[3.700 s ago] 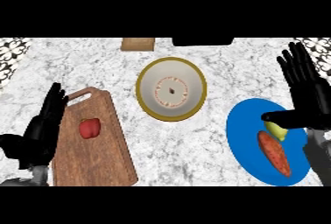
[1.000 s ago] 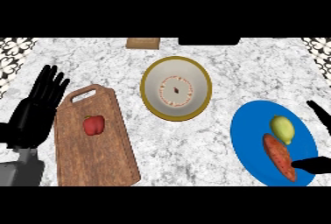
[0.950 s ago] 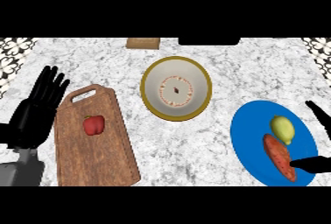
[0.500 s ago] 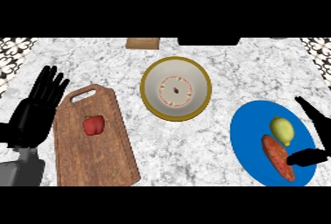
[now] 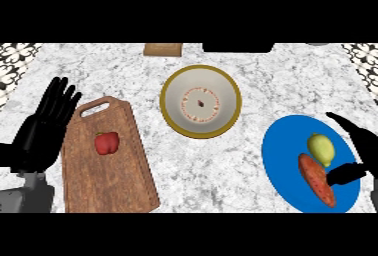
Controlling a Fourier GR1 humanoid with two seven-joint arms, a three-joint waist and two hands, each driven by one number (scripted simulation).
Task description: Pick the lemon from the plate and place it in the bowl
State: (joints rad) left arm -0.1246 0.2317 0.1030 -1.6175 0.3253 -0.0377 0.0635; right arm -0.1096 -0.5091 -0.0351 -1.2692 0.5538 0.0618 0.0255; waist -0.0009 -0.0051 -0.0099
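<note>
While my right hand [image 5: 364, 150] comes in from the right edge of the head view, it is spread wide, with one long finger stretched toward the top left and the thumb [image 5: 345, 174] held well below it, so it is released and grasps nothing. The lemon [image 5: 322, 148] lies on the blue plate [image 5: 284, 165], in the plate's upper right part, and it sits in the gap between that finger and my thumb, just left of my palm. From this steep angle I cannot tell whether any part of the hand touches the lemon; I would say a thin strip of blue shows between them, but I am not sure. Just below and left of the lemon on the same plate lies a sweet potato [image 5: 316, 181], slanting down to the right, and my thumb's tip reaches its right edge. The bowl [image 5: 177, 107], white inside with a mustard rim, stands well apart from the plate, up and to the left of it on the marble counter [image 5: 251, 70]. Farther left lies a wooden cutting board [image 5: 111, 185] with a red pepper [image 5: 106, 143] on its upper half. My left hand [image 5: 44, 127] rests open at the left edge, fingers up, beside the board.
</note>
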